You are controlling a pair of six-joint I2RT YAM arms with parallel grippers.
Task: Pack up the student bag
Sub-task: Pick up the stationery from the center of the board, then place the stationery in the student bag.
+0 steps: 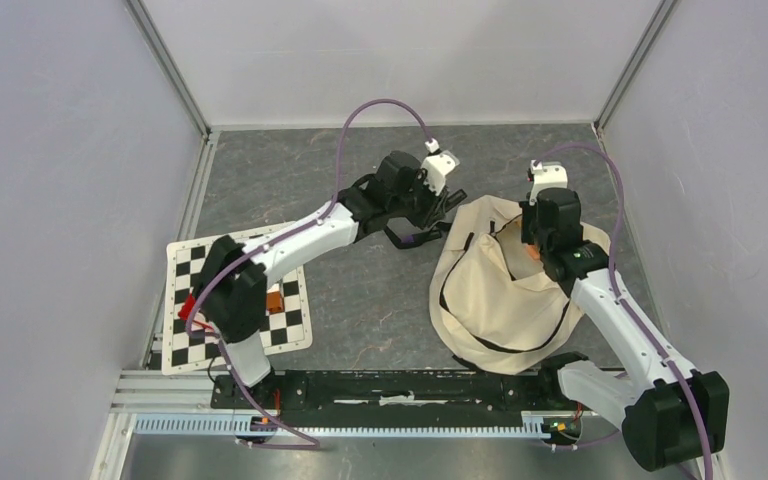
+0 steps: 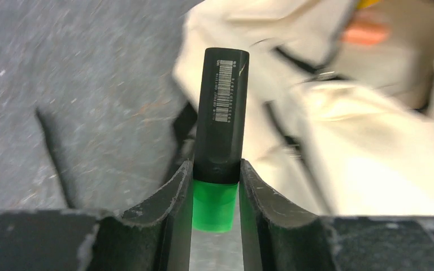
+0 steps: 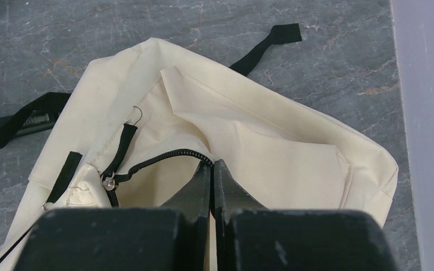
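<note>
- We see the left hand (image 2: 216, 172) pinching a black, green-capped marker (image 2: 221, 107); the cream fabric student bag (image 2: 373, 147) lies ahead-right, along its long axis;
- right hand (image 3: 213, 172) pressed together at the zip edge (image 3: 164, 158).

left arm (image 1: 305, 238) is covering most of an orange item (image 1: 275, 301) on the checkered mat (image 1: 182, 262); student bag (image 2: 384, 147) is showing blurred in left wrist view

Soft, even light; the student bag (image 2: 384, 169) looks blurred, overexposed.
</note>
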